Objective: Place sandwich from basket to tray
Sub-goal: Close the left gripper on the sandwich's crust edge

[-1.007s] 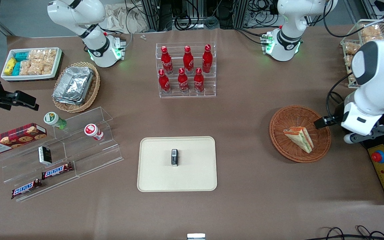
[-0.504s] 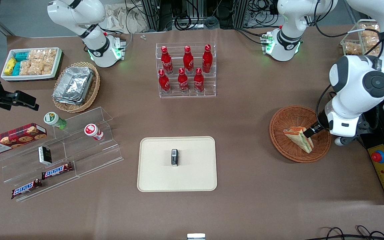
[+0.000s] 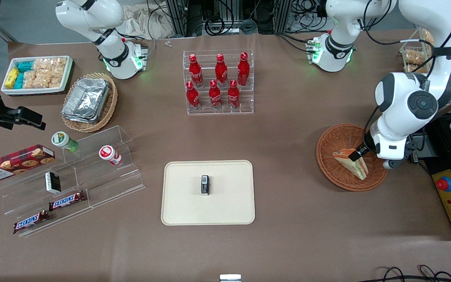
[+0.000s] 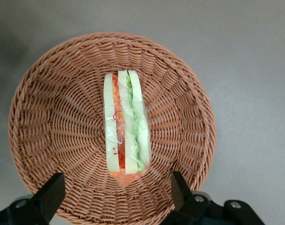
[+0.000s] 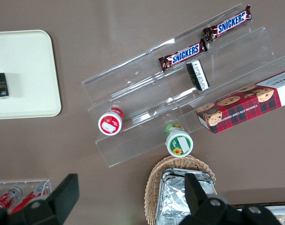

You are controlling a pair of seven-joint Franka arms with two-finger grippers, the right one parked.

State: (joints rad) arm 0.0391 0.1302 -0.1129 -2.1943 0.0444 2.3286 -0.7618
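The wedge sandwich point(image 3: 351, 163) lies in the round reddish-brown basket point(image 3: 335, 137) toward the working arm's end of the table. My gripper point(image 3: 356, 156) hangs well above the sandwich, its wrist over the basket's rim. In the left wrist view the sandwich point(image 4: 126, 126) lies edge-up, showing pale bread with orange-red and green layers. The gripper point(image 4: 115, 194) is open, and its black fingers point(image 4: 180, 190) stand wide on either side of the sandwich's tip, apart from it, over the basket's weave point(image 4: 48, 117). The cream tray point(image 3: 178, 203) lies mid-table with a small dark object point(image 3: 205, 185) at its centre.
An acrylic rack of red bottles point(image 3: 218, 84) stands farther from the camera than the tray. A tiered acrylic shelf with snacks point(image 3: 73, 176), a tan wicker basket of foil containers point(image 3: 88, 102) and a white bin point(image 3: 37, 74) sit toward the parked arm's end. A control box point(image 3: 448, 196) lies beside the basket.
The working arm has swung in from the table's end over the basket, and the gripper has come from beside the rim to above the sandwich. The sandwich has not moved.
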